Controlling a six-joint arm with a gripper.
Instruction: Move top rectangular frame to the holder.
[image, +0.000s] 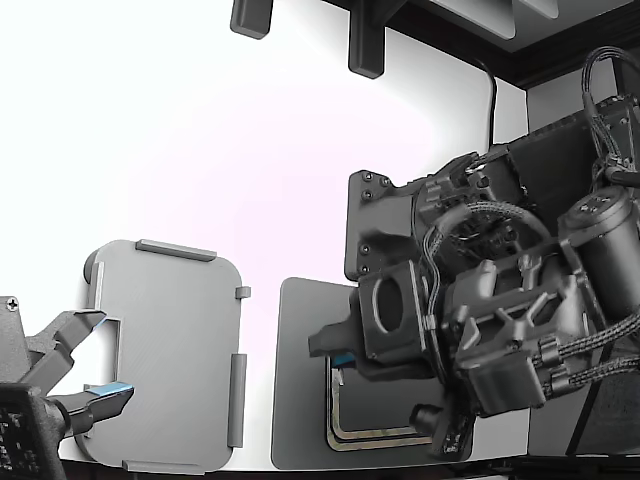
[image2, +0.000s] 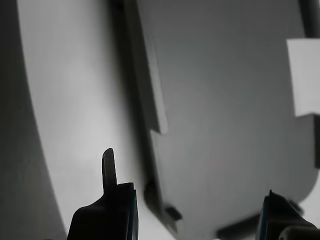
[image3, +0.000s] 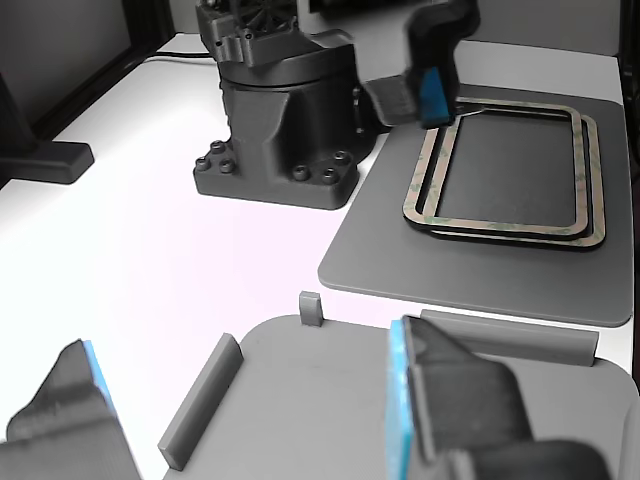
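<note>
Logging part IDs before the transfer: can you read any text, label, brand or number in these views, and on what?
None can be read. The top rectangular frame, the holder, the dark mat and the arm base show no markings. No lettering shows on the gripper either.

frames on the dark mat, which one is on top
The frame whose full outline shows, nearer the black arm base; the other frame only peeks out from under its opposite edge.

Robot lab — white bench, arms
</note>
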